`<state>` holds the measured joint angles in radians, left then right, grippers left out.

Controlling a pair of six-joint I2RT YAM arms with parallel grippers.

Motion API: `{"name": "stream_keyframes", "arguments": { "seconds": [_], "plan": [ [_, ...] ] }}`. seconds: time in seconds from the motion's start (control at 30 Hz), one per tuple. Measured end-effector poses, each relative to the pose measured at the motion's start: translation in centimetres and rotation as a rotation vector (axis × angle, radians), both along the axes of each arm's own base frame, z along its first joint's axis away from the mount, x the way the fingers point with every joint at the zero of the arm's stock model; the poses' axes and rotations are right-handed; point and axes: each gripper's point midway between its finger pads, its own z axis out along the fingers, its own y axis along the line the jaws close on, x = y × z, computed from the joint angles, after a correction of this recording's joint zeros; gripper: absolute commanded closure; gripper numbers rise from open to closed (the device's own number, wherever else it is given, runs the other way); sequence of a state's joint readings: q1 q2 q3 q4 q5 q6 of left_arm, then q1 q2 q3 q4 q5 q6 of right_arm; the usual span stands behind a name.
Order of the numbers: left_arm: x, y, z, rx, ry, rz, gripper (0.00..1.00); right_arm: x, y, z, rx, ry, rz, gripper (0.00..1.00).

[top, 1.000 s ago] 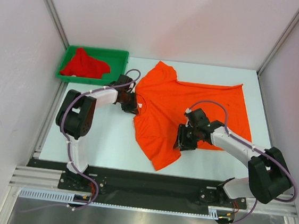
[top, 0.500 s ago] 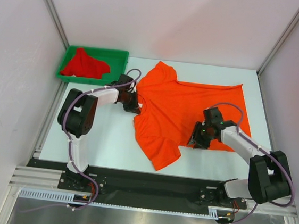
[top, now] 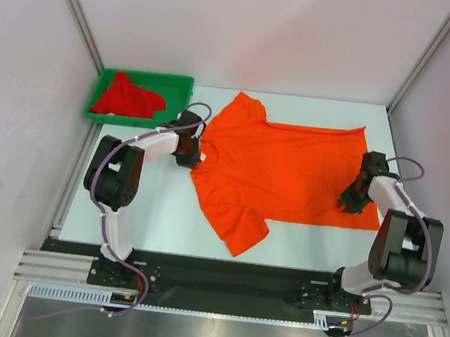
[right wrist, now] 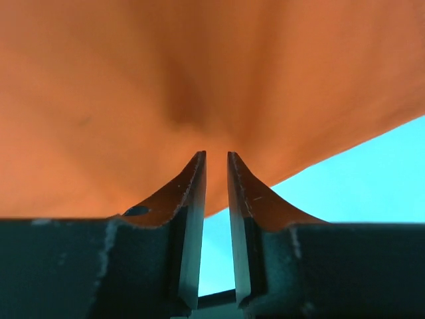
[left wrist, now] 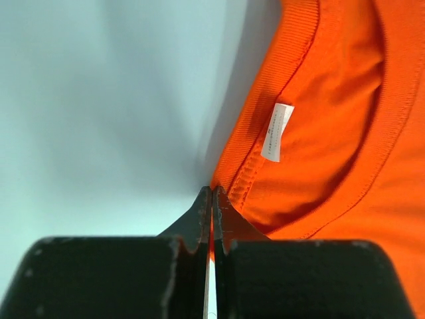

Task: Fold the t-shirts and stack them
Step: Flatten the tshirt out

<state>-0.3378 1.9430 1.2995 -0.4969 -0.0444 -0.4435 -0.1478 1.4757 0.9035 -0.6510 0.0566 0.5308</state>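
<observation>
Left fingers [left wrist: 198, 214] are now pressing together, clamping the collar [left wrist: 292, 60] of the orange shirt [top: 290, 163]. Right fingers [right wrist: 191, 189] are standing narrowly apart, and I cannot tell whether they grip cloth. They have been travelling from mid-shirt to its right hem, and the shirt is lying flatter on the tabletop [top: 157, 202].

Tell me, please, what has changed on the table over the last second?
The right gripper swung from the middle of the orange shirt out to its hem on the right. The left gripper shut on the collar and tugged it slightly left. The red shirt stayed in the tray.
</observation>
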Motion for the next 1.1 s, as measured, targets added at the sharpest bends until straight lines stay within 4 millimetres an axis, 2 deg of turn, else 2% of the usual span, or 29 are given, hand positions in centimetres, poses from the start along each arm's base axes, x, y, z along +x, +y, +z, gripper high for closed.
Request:
{"name": "stream_keyframes", "arguments": {
  "seconds": [0.17,0.43,0.53,0.6,0.63,0.7,0.73,0.8,0.83,0.9,0.97,1.03,1.1],
  "plan": [
    [-0.2,1.0,-0.1,0.049,0.002,0.02,1.0,-1.3,-2.5,-3.0,-0.024,0.117,-0.075,0.78],
    [-1.0,1.9,-0.1,0.073,-0.014,0.038,0.99,-1.9,-4.4,-3.2,-0.054,0.133,-0.13,0.75],
    [-1.0,2.3,0.0,0.095,-0.019,0.037,0.87,-2.0,-4.5,-3.2,-0.053,0.134,-0.124,0.74],
    [-1.3,3.3,0.2,0.146,-0.018,0.032,0.69,-2.0,-4.6,-3.2,-0.056,0.136,-0.114,0.73],
    [-1.4,3.9,0.4,0.17,-0.017,0.036,0.56,-2.1,-4.7,-3.1,-0.062,0.137,-0.111,0.71],
    [-1.7,5.2,1.5,0.224,-0.027,0.037,0.47,-2.7,-4.8,-2.7,-0.074,0.147,-0.105,0.67],
    [-1.8,5.6,2.4,0.238,-0.044,0.041,0.41,-2.9,-4.8,-2.2,-0.077,0.145,-0.1,0.62],
    [-1.9,6.1,4.4,0.247,-0.086,0.045,0.4,-3.0,-4.8,-1.1,-0.082,0.124,-0.085,0.55],
    [-1.9,6.1,5.7,0.244,-0.112,0.043,0.42,-2.9,-4.6,-0.4,-0.08,0.109,-0.073,0.48],
    [-2.0,5.5,7.9,0.216,-0.168,0.033,0.45,-2.2,-4.4,0.9,-0.075,0.066,-0.046,0.44],
    [-2.5,3.6,9.5,0.161,-0.206,-0.01,0.47,-1.1,-4.3,2.1,-0.067,0.019,-0.02,0.41],
    [-3.5,0.5,10.1,0.087,-0.216,-0.088,0.5,-0.3,-4.1,2.6,-0.054,-0.013,-0.005,0.42],
    [-4.8,-2.7,9.6,0.022,-0.204,-0.175,0.5,-0.2,-4.1,2.6,-0.033,-0.022,-0.005,0.43]
  ]
}}
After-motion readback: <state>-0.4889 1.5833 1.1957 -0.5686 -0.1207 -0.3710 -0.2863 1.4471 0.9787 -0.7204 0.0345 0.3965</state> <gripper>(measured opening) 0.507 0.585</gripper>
